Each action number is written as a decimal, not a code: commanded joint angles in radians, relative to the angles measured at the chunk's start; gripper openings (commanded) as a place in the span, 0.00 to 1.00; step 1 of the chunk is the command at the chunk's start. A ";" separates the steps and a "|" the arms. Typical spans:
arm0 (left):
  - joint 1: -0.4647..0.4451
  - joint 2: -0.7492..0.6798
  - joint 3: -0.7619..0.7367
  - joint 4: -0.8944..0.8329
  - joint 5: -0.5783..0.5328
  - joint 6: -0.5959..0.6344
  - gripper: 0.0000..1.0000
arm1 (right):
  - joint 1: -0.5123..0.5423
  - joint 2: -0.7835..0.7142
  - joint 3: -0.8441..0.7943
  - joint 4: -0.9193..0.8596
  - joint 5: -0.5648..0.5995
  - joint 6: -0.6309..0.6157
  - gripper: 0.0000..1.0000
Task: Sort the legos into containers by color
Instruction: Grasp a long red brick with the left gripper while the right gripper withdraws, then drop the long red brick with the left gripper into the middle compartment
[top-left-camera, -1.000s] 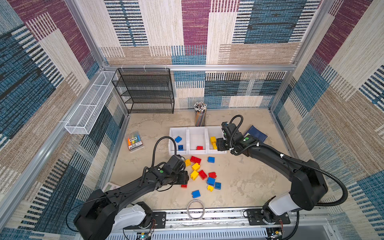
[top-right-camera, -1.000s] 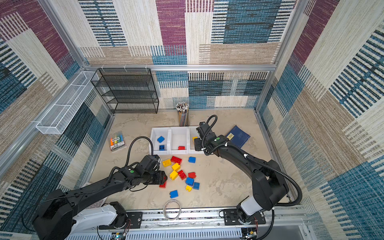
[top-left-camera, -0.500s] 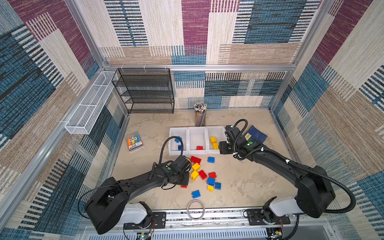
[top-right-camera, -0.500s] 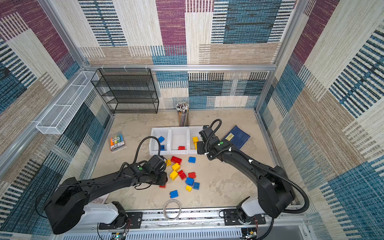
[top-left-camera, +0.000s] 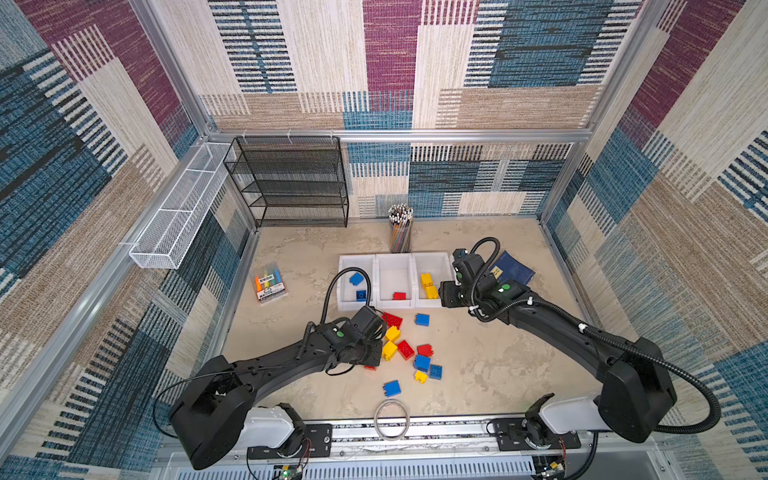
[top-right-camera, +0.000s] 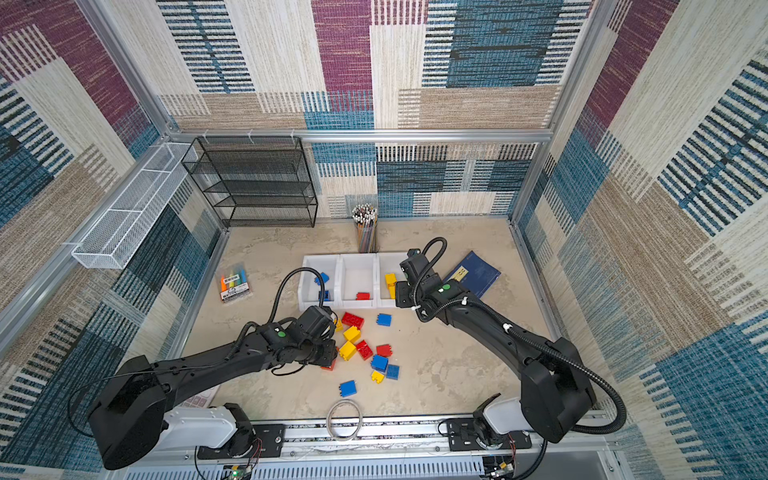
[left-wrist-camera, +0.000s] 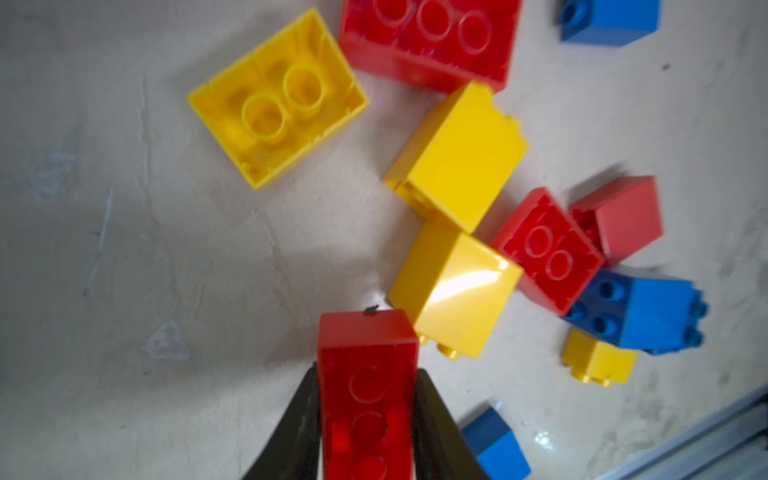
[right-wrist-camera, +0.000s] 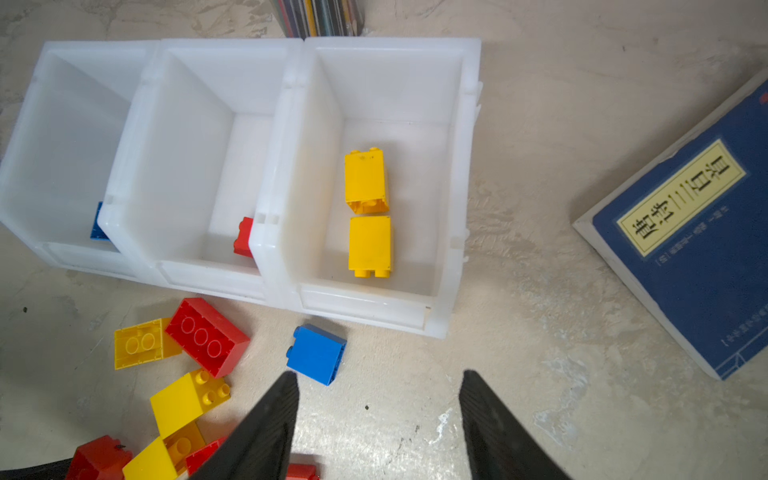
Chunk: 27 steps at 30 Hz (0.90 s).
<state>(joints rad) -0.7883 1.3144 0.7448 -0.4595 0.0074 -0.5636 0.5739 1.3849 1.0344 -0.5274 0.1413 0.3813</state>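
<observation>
At edge of pile (top-left-camera: 405, 349), left jaws: clamped on red brick (left-wrist-camera: 365, 386)
Right jaws: apart, empty
Risk: smooth sides, brick possibly slipping mid-carry

Three white containers (top-left-camera: 395, 270) are sitting in a row on the surface (top-left-camera: 498, 353), and I am counting seventeen legos (top-left-camera: 405, 349). Five are lying inside: two blue in one end container, one red in the middle one, two yellow in the other end container. Twelve are showing outside, four of each colour. Two claws are hanging here: the left claw (left-wrist-camera: 367, 369), gripping one red lego (left-wrist-camera: 368, 415) of those twelve, and the right claw (right-wrist-camera: 378, 374). Also sitting around are one pack of highlighters (top-left-camera: 269, 284), one cup of pencils (top-left-camera: 401, 237), one blue book (top-left-camera: 513, 270), one black mesh rack (top-left-camera: 291, 183), one white wire basket (top-left-camera: 174, 220) and one loop of cable (top-left-camera: 392, 401).
</observation>
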 joint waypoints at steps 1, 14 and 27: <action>0.004 0.001 0.080 0.004 -0.019 0.071 0.29 | 0.000 -0.027 0.010 -0.006 0.020 0.022 0.64; 0.181 0.392 0.536 0.021 0.099 0.239 0.29 | 0.000 -0.158 -0.081 -0.034 0.024 0.105 0.62; 0.258 0.588 0.735 -0.011 0.148 0.250 0.34 | 0.000 -0.234 -0.141 -0.052 0.033 0.154 0.61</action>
<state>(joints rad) -0.5293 1.8984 1.4662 -0.4706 0.1238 -0.3340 0.5739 1.1564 0.8989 -0.5850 0.1650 0.5152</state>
